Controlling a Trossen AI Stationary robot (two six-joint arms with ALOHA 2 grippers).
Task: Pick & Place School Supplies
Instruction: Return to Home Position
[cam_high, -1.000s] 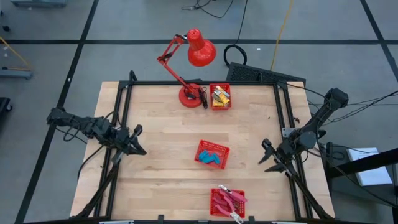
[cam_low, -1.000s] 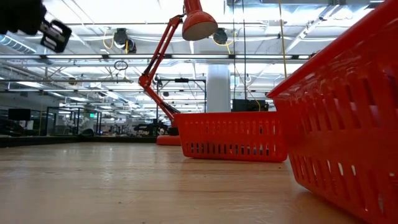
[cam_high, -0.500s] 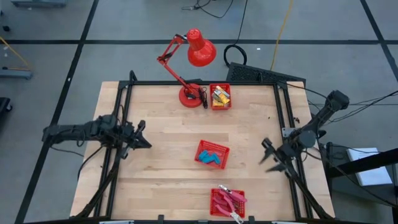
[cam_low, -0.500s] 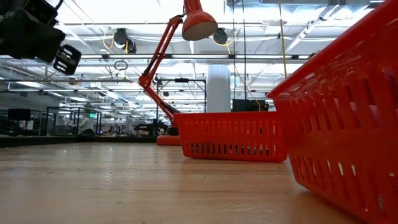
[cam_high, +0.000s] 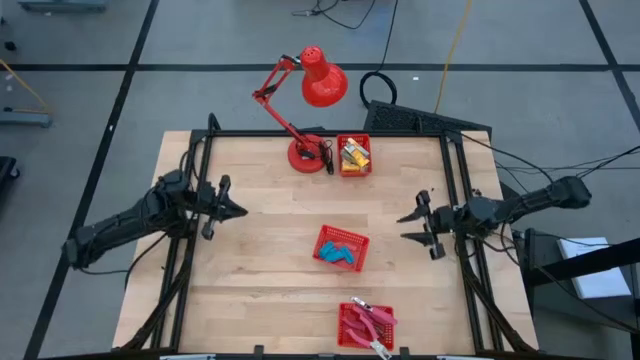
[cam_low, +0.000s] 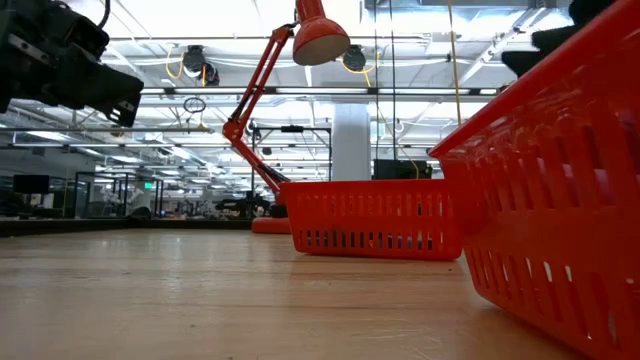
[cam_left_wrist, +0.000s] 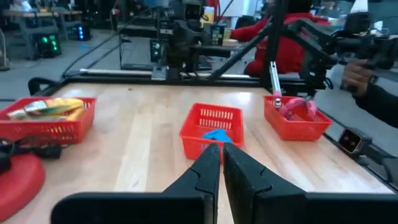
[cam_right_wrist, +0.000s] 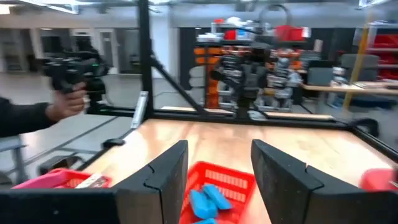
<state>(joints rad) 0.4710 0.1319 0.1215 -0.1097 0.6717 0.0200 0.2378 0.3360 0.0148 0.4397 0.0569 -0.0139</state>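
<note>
Either side of middle red mesh basket (cam_high: 345, 233): left gripper (cam_left_wrist: 221, 153) held closed, right gripper (cam_right_wrist: 219, 149) held parted.
Surface: pale wooden table (cam_high: 270, 262).
Room: grey floor (cam_high: 200, 90).

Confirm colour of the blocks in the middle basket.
Light blue. The blocks sit in the red middle basket; the right wrist view shows them best.

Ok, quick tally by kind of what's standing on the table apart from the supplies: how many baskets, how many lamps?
Red baskets: 3 (far, middle, near)
Red desk lamp: 1
Total: 4
</note>
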